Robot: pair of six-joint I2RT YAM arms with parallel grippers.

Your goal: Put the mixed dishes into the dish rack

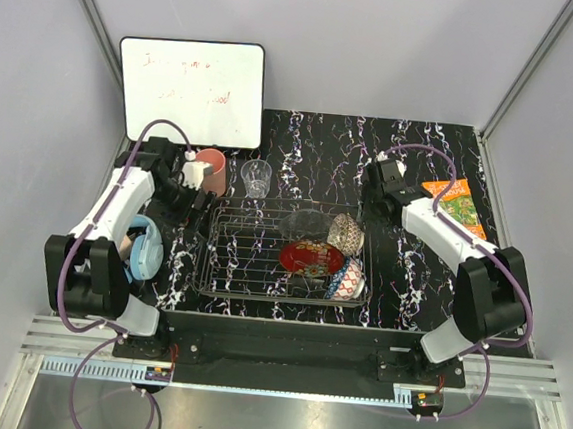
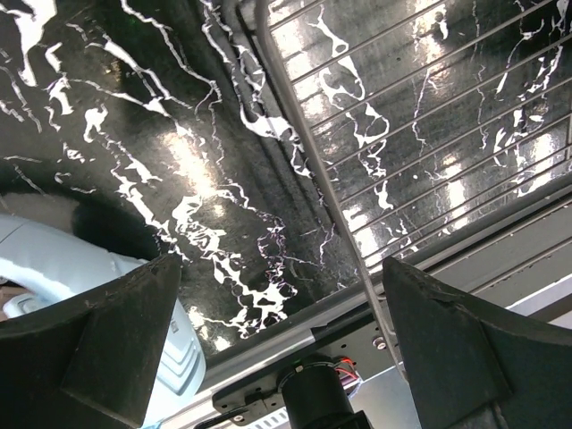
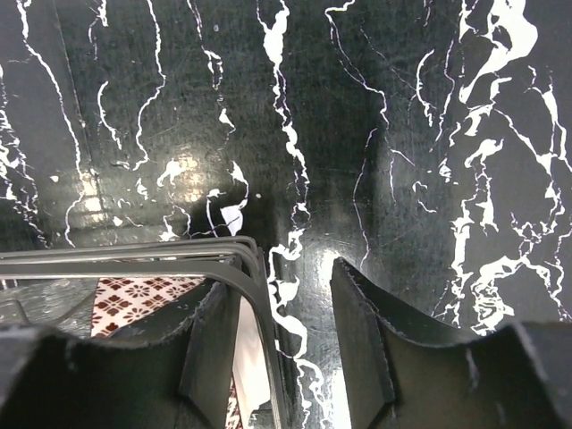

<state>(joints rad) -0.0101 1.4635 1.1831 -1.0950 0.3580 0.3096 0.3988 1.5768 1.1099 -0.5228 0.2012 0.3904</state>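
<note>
The dish rack [image 1: 252, 262] stands mid-table. In its right half are the clear glass bowl [image 1: 309, 222], the beige speckled bowl [image 1: 346, 234], the red gold-patterned plate [image 1: 311, 259] and the blue patterned bowl [image 1: 347, 279]. The salmon-pink cup [image 1: 213, 169] and the clear tumbler [image 1: 256, 178] stand on the table behind the rack. My left gripper [image 1: 199, 210] is open and empty over the rack's left rim [image 2: 313, 161]. My right gripper [image 1: 372, 197] is open and empty above the rack's far right corner [image 3: 223, 255], whose rim runs beside the left finger [image 3: 210, 349].
Light-blue headphones [image 1: 145, 247] lie left of the rack and show in the left wrist view [image 2: 54, 268]. An orange book [image 1: 458, 204] lies at the right. A white board [image 1: 190, 91] leans at the back left. Grey walls close in three sides.
</note>
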